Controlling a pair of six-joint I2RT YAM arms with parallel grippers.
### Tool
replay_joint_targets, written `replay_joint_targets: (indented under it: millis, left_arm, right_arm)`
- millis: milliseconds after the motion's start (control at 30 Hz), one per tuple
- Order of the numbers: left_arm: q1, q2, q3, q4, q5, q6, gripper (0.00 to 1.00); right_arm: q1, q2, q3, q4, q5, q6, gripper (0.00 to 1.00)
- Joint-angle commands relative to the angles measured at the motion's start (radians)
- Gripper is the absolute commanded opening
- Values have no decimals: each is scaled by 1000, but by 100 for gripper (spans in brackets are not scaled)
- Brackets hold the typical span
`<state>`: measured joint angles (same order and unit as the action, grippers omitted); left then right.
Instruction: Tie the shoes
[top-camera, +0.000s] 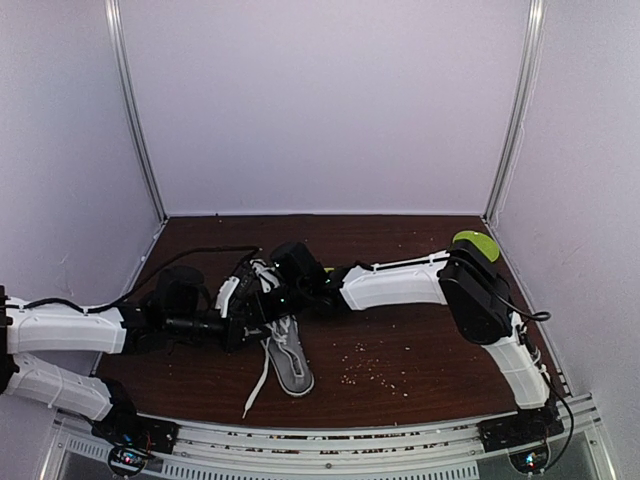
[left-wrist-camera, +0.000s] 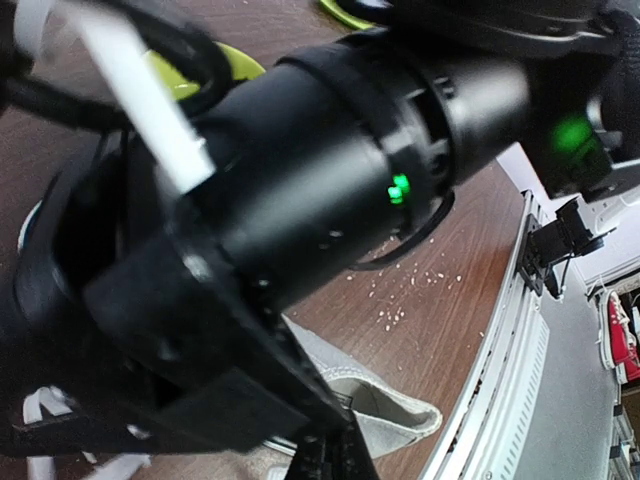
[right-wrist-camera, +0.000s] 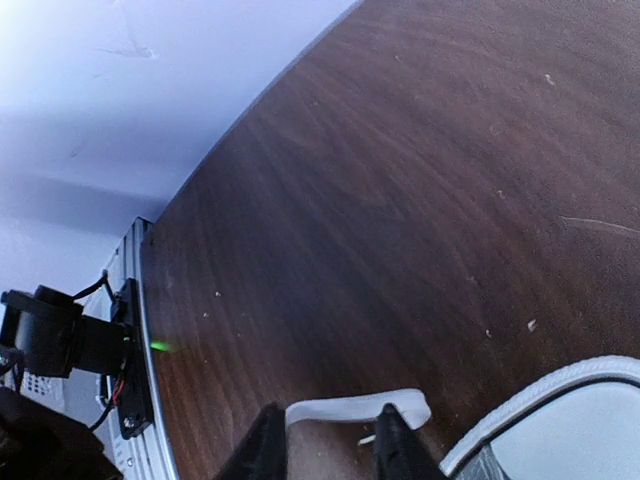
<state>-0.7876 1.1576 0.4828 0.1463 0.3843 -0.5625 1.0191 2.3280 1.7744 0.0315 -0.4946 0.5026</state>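
At the sneaker (top-camera: 288, 365), tying looks underway: left gripper (top-camera: 243, 322) pressed shut, right gripper (right-wrist-camera: 330, 445) part-spread astride a lace (right-wrist-camera: 350, 408); next, pinch and pull.

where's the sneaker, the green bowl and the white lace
sneaker (top-camera: 292, 368), top view, grey inside at its near end
green bowl (top-camera: 478, 243), top view, its visible rim
white lace (right-wrist-camera: 355, 408), right wrist view, middle of the flat strip

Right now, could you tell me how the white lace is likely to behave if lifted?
Probably floppy: the white lace trails limply over the table. Being thin and flat, it may slip from the right hand.
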Motion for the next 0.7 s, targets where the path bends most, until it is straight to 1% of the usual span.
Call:
replay_joint_targets:
  millis: [0, 67, 200, 367, 500, 667]
  left_arm:
    - [-2, 6, -6, 70, 31, 15, 0]
    - [-2, 8, -6, 80, 39, 15, 0]
    - [-3, 8, -6, 81, 42, 13, 0]
    - [-2, -6, 15, 40, -21, -5, 0]
    - [-2, -1, 28, 38, -88, -57, 0]
    - [-2, 57, 64, 54, -77, -99, 0]
  right_arm:
    - [-21, 21, 42, -67, 29, -18, 41]
    - [-27, 41, 70, -82, 12, -23, 47]
    - [-31, 51, 74, -84, 8, -19, 56]
    - [-37, -2, 42, -79, 11, -8, 66]
    - [-66, -134, -88, -29, 25, -2, 73]
    - [-104, -334, -289, 17, 85, -33, 77]
